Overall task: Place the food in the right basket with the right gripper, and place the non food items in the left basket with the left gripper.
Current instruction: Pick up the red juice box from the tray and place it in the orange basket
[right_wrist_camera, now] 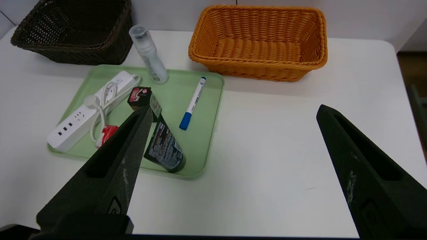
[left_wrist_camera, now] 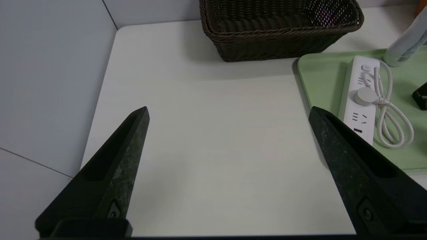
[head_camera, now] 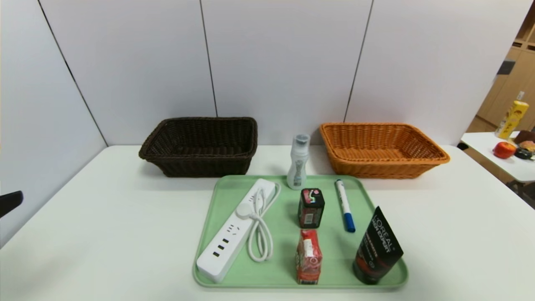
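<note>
On the green tray (head_camera: pixel 288 200) lie a red carton (head_camera: pixel 308 256), a black carton (head_camera: pixel 311 207), a white power strip (head_camera: pixel 234 232), a white marker (head_camera: pixel 345 205) and a standing black L'Oreal tube (head_camera: pixel 378 246). A white bottle (head_camera: pixel 298 167) stands at the tray's far edge. Behind are the dark brown left basket (head_camera: pixel 199 144) and the orange right basket (head_camera: pixel 382 148), both with nothing in them. My left gripper (left_wrist_camera: pixel 229 110) hangs open over bare table left of the tray. Open too, my right gripper (right_wrist_camera: pixel 235 108) hovers over the table right of the tray.
White wall panels close the table at the back and left. A second table (head_camera: pixel 497 161) at the far right carries a yellow bottle (head_camera: pixel 512 119) and fruit. Bare tabletop lies on both sides of the tray.
</note>
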You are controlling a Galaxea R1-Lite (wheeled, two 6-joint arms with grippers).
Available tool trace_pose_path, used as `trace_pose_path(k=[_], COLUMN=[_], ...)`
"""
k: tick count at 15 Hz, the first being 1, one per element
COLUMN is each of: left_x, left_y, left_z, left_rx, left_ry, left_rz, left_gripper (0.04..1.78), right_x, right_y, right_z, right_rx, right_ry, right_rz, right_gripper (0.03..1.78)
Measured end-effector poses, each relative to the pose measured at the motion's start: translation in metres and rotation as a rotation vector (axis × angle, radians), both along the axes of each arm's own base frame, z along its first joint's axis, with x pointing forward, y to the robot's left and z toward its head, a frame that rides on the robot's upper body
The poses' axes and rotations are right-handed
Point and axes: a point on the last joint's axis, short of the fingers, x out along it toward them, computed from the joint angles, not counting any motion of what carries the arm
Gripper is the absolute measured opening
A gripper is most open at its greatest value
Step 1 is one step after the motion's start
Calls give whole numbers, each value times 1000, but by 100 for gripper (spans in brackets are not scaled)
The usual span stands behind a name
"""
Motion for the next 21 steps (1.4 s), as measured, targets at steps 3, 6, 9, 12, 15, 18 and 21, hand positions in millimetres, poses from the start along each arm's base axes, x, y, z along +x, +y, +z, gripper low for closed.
trace_pose_path(k=[3,6,9,12,15,18,21], left_x=[32,57,83,94,96,94,88], left_y=[-7,-24,-47,-60,-63,-63,-60], left_z=[11,20,21,10,3,0,-4], left_rx=[-35,-122,-145,-121,-113,-110,-108], left_ry=[116,173,233,287,314,320,328], left_rz=[-61,-142,-159,-175,-180,-184,-183], left_gripper=[169,169,169,169,169,169,169], right_x=[59,104,126,128,124,118,109], right_y=[8,36,65,99,139,171,202], right_z=[15,8,-3,-8,-2,6,-7], right_rx=[13,3,-44,-53,10,22,-50], right_ry=[161,285,348,371,386,422,517], right_rz=[-3,-10,16,83,155,198,231], right_gripper=[170,170,170,170,170,170,170])
